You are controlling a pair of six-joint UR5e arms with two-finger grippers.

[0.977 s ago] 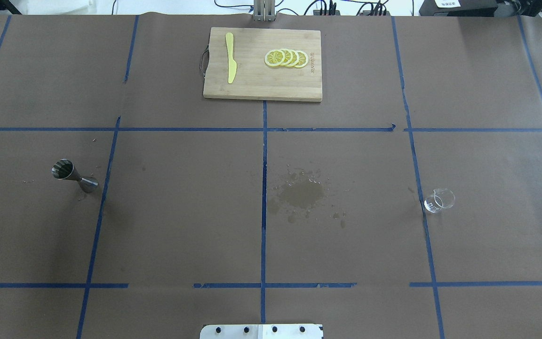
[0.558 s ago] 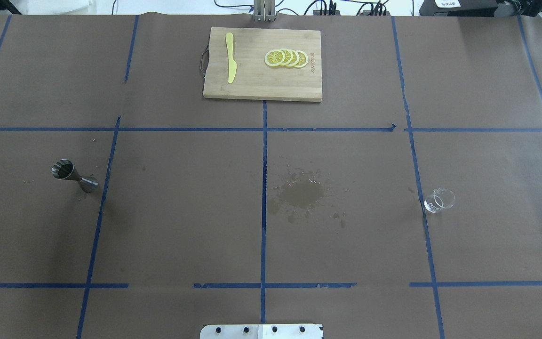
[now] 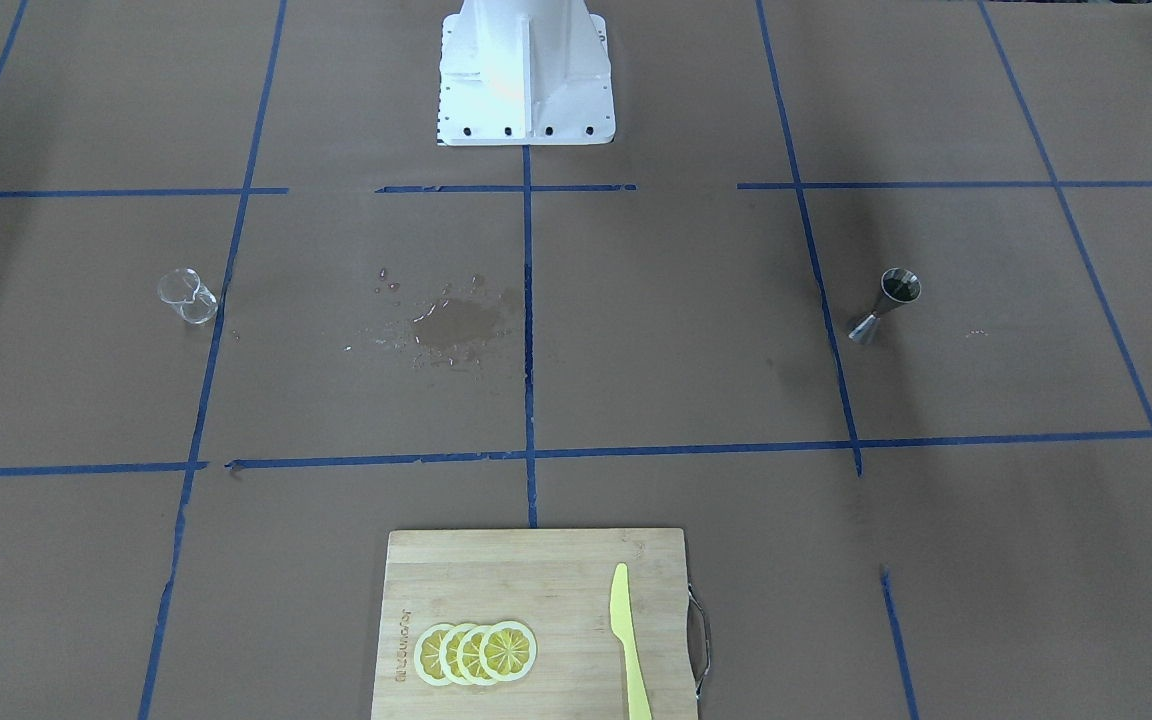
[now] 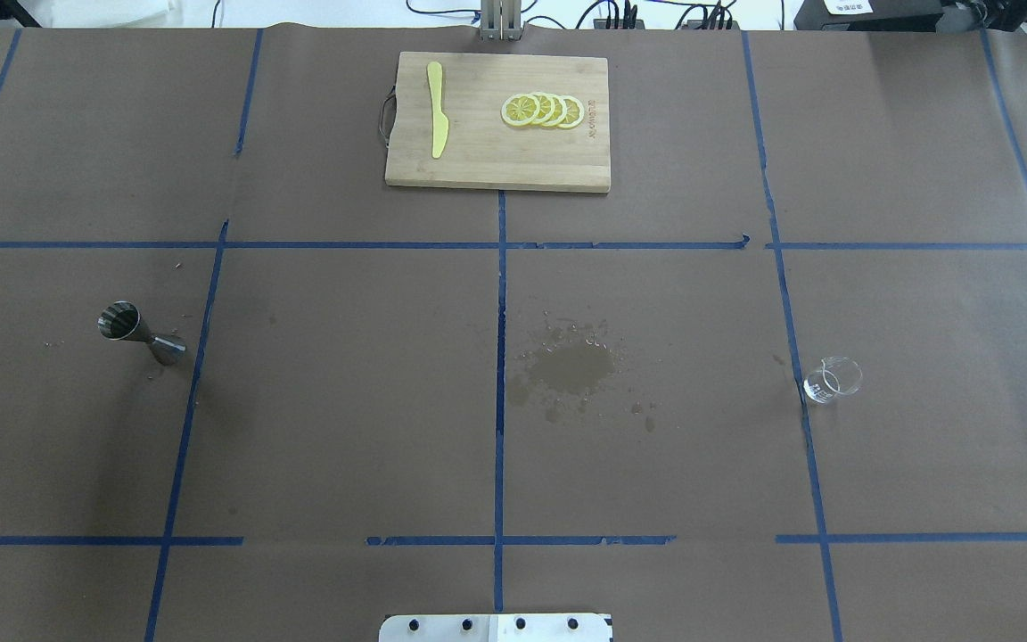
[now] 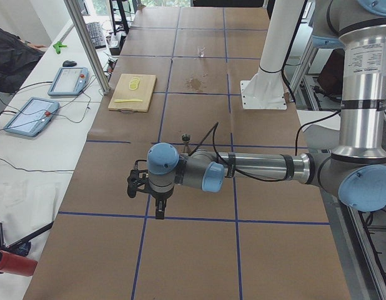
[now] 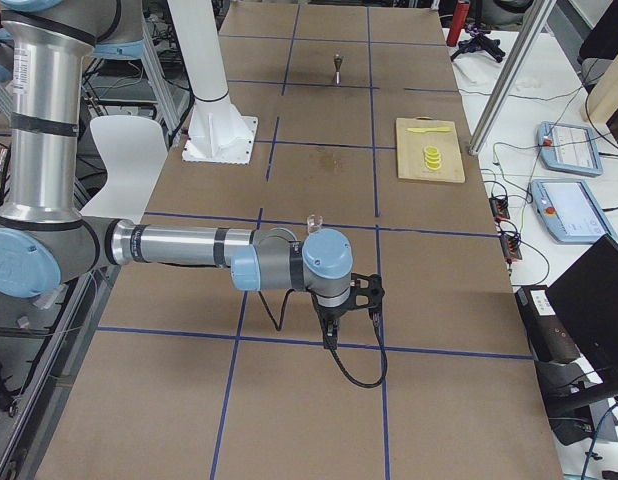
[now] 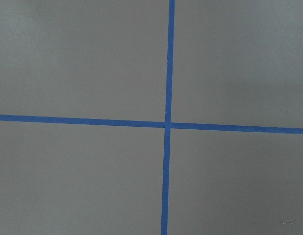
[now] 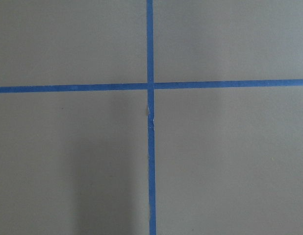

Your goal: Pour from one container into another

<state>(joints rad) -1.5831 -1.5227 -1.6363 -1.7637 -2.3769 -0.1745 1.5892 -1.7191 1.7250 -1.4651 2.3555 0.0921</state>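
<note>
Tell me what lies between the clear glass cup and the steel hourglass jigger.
Between the clear glass cup and steel hourglass jigger, the overhead view shows only a wet spill patch and blue tape lines.

Little clear glass [image 4: 832,380] with a pour lip, standing upright on the right side of the worktop [image 4: 344,428]. Shiny steel hourglass jigger [image 4: 141,333] stands upright way over on the left, open cone up. They're well apart.

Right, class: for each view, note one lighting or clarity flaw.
Front-facing view: the white robot base glares, partly washed out. Overhead view: the glass beaker barely shows, only rim highlights. Right wrist view: a soft shadow darkens the lower left.
</note>
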